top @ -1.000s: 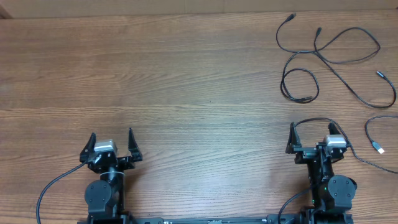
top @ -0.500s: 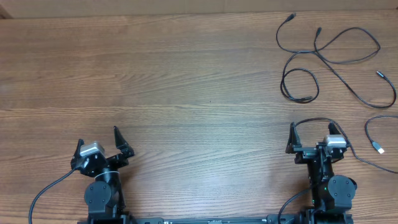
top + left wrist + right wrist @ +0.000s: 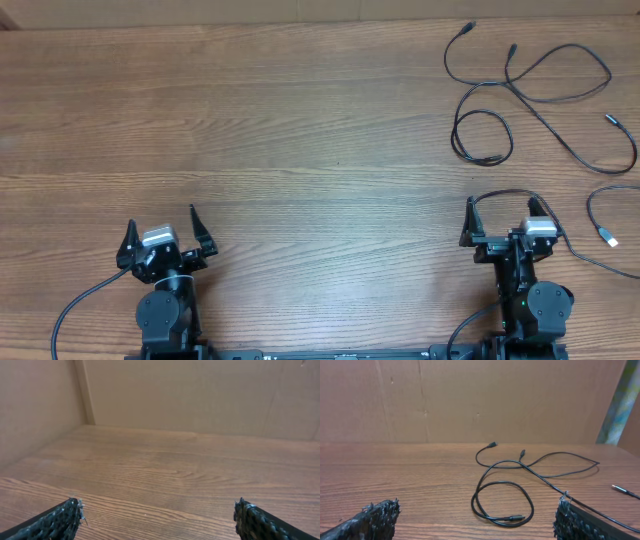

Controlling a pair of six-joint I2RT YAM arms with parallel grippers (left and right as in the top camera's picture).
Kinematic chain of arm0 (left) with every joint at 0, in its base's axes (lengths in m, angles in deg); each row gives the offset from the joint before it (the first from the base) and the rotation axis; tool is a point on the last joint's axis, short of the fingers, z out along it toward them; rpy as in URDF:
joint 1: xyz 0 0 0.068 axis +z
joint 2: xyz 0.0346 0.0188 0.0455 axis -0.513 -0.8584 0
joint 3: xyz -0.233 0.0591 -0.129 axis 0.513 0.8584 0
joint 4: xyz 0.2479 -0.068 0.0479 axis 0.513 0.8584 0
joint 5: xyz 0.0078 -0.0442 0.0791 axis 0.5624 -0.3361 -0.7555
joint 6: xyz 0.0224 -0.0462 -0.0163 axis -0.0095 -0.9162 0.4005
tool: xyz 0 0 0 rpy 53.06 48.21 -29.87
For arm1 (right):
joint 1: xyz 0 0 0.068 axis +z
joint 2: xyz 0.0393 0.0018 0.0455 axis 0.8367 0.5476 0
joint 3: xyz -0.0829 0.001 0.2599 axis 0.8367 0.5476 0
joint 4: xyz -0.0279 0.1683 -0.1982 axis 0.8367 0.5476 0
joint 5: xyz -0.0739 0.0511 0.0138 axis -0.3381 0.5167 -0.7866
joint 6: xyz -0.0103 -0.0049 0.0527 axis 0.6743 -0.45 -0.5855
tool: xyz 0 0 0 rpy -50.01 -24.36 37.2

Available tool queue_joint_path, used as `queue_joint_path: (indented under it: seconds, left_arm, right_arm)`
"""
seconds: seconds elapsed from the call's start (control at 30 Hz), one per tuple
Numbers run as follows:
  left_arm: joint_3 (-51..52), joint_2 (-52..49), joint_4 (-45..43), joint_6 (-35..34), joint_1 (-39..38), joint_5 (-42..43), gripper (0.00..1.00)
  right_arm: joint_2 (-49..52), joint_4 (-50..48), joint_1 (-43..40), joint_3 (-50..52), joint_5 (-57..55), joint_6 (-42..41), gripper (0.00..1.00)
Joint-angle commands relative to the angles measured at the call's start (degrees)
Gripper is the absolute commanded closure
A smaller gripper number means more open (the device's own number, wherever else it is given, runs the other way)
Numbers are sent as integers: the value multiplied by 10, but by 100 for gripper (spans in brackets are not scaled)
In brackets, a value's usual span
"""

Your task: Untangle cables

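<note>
- The bench [image 3: 300,130]: the cords run near its edge, outward of the right end effector [image 3: 503,205]. A careless tug that way could, I judge, drag one off the wood.
- The cables [image 3: 531,106] lie loosely spread ahead of the right end effector and cross each other at several spots. Pulling a strand before working out which lies on top would likely tighten the crossings rather than free them.
- The right end effector stands spread wide and holds nothing. A thin black cord arcs close around it, and I cannot tell whether it is a task cord or the arm's own. Advancing could snag it.
- The left end effector [image 3: 162,220], likewise spread and empty, sits well apart to that one's left. A long reach across risks the arms meeting.
- The small loop [image 3: 456,135], nearest ahead of the right end effector, lies flat, so fingers may scrape wood and miss it.
- The silvery plug [image 3: 610,238], outward of the right end effector, could skid away if nudged.
</note>
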Motion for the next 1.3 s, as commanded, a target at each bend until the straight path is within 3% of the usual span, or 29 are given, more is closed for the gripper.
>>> queue_joint_path:
  seconds: [0.0, 0.23, 0.8, 1.27]
  left_arm:
    - [3, 7, 2, 25, 3, 29, 0]
    - [3, 7, 6, 25, 3, 64, 1]
    - [4, 7, 4, -45, 3, 27, 1]
    - [4, 7, 2, -42, 3, 27, 0]
  right_arm:
    - [-6, -3, 3, 6, -5, -2, 0]
    - [-6, -3, 3, 6, -5, -2, 0]
    - [-6, -3, 3, 6, -5, -2, 0]
    - [-6, -3, 3, 6, -5, -2, 0]
